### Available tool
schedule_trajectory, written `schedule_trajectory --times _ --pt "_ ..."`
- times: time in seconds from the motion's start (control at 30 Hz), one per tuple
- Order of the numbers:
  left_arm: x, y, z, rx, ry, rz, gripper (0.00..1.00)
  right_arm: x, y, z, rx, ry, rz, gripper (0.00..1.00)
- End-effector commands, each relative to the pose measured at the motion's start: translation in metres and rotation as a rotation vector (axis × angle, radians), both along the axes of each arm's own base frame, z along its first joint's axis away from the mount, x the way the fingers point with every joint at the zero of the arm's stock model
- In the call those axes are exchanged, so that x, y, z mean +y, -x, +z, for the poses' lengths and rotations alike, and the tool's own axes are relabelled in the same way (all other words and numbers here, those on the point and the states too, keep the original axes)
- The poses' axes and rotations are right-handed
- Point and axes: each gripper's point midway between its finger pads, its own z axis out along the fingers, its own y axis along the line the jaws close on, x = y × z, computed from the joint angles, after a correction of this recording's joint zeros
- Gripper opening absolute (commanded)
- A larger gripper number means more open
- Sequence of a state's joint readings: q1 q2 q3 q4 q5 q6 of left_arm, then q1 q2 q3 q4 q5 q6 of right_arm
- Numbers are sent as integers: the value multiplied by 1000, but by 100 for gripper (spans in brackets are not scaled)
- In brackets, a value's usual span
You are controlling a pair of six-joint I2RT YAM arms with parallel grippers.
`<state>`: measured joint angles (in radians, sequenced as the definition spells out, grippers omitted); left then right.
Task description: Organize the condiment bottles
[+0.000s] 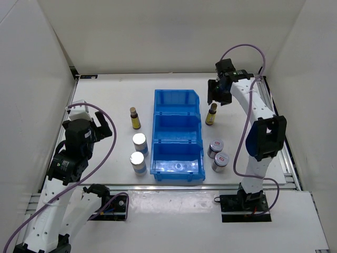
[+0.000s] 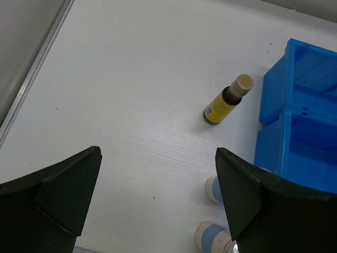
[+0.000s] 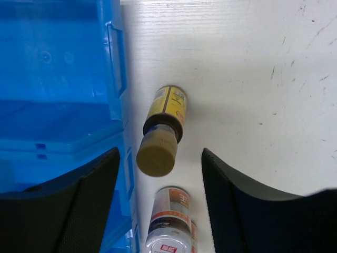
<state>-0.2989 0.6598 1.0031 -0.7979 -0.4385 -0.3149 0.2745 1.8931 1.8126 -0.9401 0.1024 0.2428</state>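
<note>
The dark-brown bottle (image 1: 211, 114) on the right is set upright on the surface (image 1: 105, 95), its long axis vertical and its tan cap pointing up. It is placed just beside the right wall of the blue bin (image 1: 156, 113), about level with the middle compartment. In the right wrist view it is seen from above, cap nearest the camera and yellow label below. The right tool (image 3: 159, 158) is held over it with the jaws standing apart on either side of the cap. A gap is visible on each side, so no grip is shown. The two grey bottles (image 1: 218, 155) are found upright nearer the arm bases on the same side of the bin, close together. On the bin's left side the second dark-brown bottle (image 1: 135, 118) and the two white bottles (image 1: 139, 152) are likewise left standing on the surface. All three compartments of the bin are seen without a bottle in them, so the task is judged to be at its very beginning: nothing has been sorted and all six bottles remain to be placed. The left tool (image 2: 158, 158) is held wide open above the surface, well clear of the bottles, with nothing between its jaws.
</note>
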Motion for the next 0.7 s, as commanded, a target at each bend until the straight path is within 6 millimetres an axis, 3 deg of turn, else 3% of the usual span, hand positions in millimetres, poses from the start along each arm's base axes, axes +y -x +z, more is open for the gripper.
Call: schedule_trajectory --times 0.0,0.17,0.37,0.67 --pt "3 -1 2 -18 -7 19 100 -1 -18 10 -50 15 -3 64" --pt "3 -3 0 -18 -7 19 100 4 -20 1 -29 1 8 53" --pt "3 -2 0 -16 -16 15 100 2 -14 -10 5 11 8 48" --pt "1 -1 2 -25 -13 6 100 -1 -9 -5 -5 18 3 36"
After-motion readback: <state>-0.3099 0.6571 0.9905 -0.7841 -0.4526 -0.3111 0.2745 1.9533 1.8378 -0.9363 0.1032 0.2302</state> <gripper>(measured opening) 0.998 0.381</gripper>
